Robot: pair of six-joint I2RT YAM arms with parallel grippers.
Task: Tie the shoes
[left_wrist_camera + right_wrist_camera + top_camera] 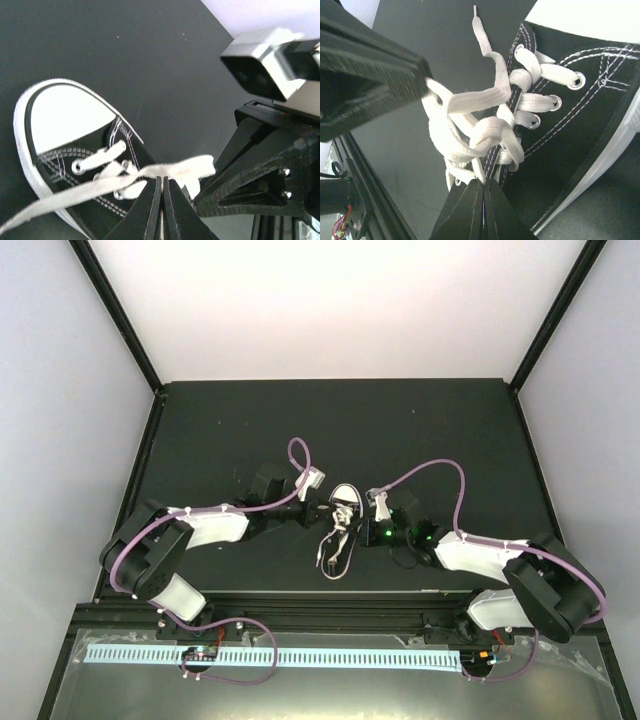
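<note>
Shoe (344, 502) toe at 12 | left gripper (161, 180) at its 9, right gripper (482, 183) at its 3 | both clamp laces (470, 100) | I'd pull apart

The shoe (580, 115) is black canvas, matt and finely woven, with white stitching in rows. Its toe cap (65, 115) looks like smooth white rubber with a soft sheen, and the sole rim (20, 125) is the same white stuff. The laces (470, 100) are flat white cloth, ribbed along their length (slightly fuzzy at the edges). The eyelets (577, 80) are shiny metal. The table (125, 50) is dark and matt, faintly speckled. The left gripper (161, 185) and right gripper (482, 187) are black matt plastic, grainy on the broad faces. The cables (430, 472) are glossy purple.
</note>
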